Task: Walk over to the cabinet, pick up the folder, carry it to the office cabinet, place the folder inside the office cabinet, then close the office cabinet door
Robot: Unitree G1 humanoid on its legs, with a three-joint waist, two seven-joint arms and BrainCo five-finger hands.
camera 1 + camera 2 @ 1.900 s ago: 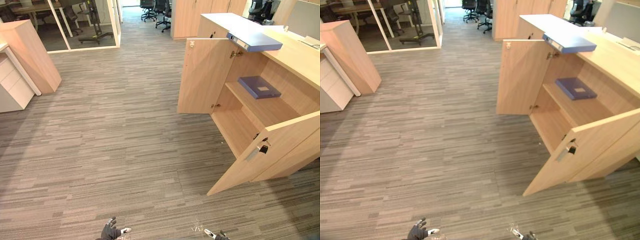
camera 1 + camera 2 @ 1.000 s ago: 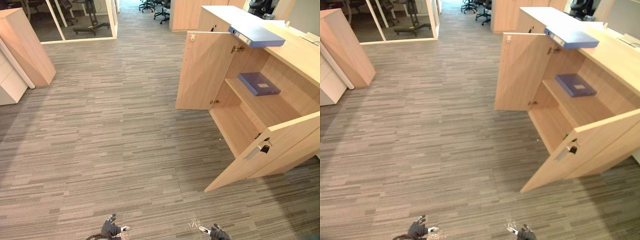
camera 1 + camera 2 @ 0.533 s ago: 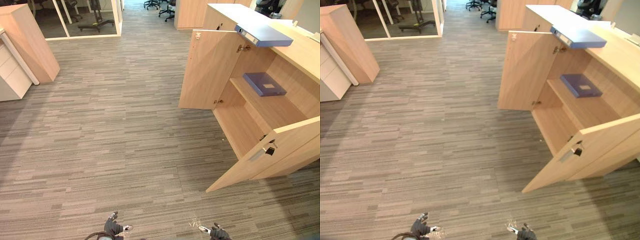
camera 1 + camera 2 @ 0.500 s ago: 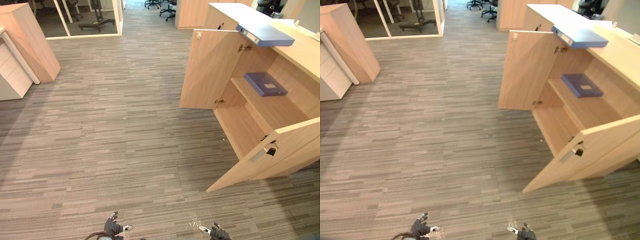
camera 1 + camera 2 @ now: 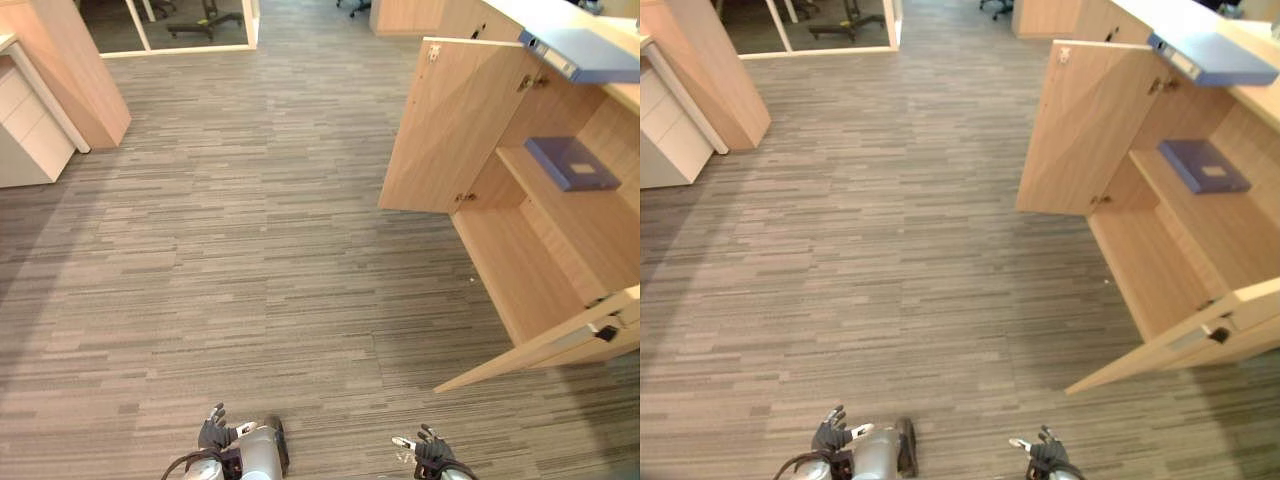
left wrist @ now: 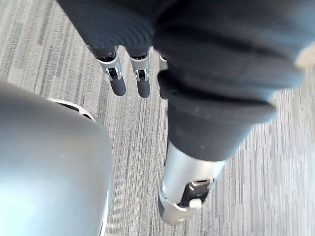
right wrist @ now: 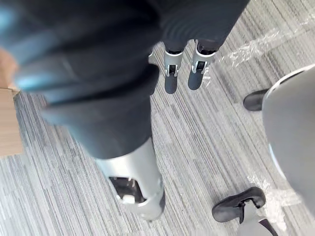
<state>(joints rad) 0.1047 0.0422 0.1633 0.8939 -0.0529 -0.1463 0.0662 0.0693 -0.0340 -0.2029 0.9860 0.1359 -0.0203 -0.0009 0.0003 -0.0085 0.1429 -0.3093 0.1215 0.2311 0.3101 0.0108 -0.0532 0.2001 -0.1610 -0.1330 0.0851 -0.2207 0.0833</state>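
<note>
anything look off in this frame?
The top folder overhangs the front edge of the cabinet, above the open compartment, so it could be knocked off. Both doors stand wide open; a second folder lies flat on the shelf. No spill or damage visible.

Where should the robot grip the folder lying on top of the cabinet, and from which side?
Grip the spine edge of the folder, coming from the open front of the cabinet. The folder lies flat and seems to jut past the top's front edge, above the open door, which probably leaves room to pinch it from beneath and above.
</note>
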